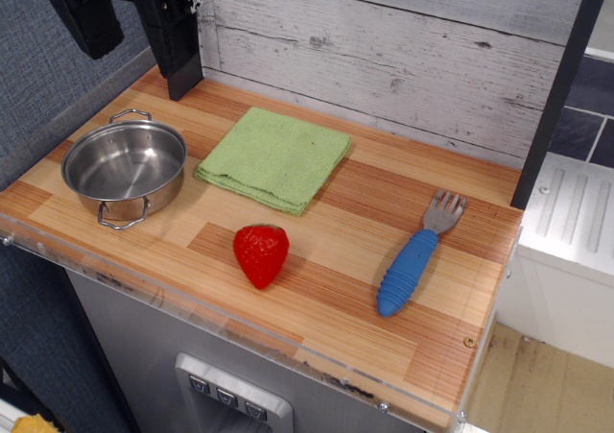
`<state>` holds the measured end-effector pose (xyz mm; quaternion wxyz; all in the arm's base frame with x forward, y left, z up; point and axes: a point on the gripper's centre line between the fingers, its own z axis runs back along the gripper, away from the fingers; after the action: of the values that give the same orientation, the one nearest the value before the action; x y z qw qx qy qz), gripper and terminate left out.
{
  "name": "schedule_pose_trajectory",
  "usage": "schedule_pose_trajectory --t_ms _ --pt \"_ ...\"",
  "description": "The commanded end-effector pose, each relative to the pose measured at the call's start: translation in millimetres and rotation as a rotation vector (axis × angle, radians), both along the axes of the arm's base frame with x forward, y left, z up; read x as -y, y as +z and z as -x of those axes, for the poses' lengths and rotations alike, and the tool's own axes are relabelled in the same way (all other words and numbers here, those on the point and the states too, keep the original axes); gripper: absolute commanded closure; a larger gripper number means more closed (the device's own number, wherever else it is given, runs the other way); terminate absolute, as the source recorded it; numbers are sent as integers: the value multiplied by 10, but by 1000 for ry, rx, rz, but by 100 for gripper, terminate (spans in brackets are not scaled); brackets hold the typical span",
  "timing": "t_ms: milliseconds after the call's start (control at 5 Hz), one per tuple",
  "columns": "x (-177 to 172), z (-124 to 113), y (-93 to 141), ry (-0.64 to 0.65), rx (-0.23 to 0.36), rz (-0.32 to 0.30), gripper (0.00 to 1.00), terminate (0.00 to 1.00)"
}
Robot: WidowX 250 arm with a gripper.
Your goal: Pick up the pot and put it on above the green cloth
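The pot point(125, 169) is a small shiny steel pot with two wire loop handles. It stands empty and upright at the left of the wooden counter. The green cloth point(274, 156) lies folded flat just right of the pot, towards the back, with a narrow gap between them. My gripper point(139, 73) is black and hangs high at the top left, above and behind the pot, touching nothing. Its two fingers point(177, 63) stand apart with nothing between them.
A red toy strawberry point(261, 253) lies near the front middle. A fork with a blue handle point(411, 265) lies at the right. A white plank wall point(403, 59) backs the counter, and a clear lip point(230, 332) runs along the front edge.
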<state>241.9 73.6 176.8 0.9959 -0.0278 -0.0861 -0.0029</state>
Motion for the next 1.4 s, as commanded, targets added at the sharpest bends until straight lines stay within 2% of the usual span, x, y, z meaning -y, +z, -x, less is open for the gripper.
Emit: schedule_pose_trajectory --t_ms 0,200,400,600,1200 --pt "0 0 0 0 0 0 0 0" --pt "-308 -202 -285 44 -46 -57 0 0" --pt "-538 -322 -639 38 -53 -123 0 0" --pt "-590 -333 -880 30 -61 -181 0 0" --pt "-534 -306 -1307 29 -112 -153 0 0"
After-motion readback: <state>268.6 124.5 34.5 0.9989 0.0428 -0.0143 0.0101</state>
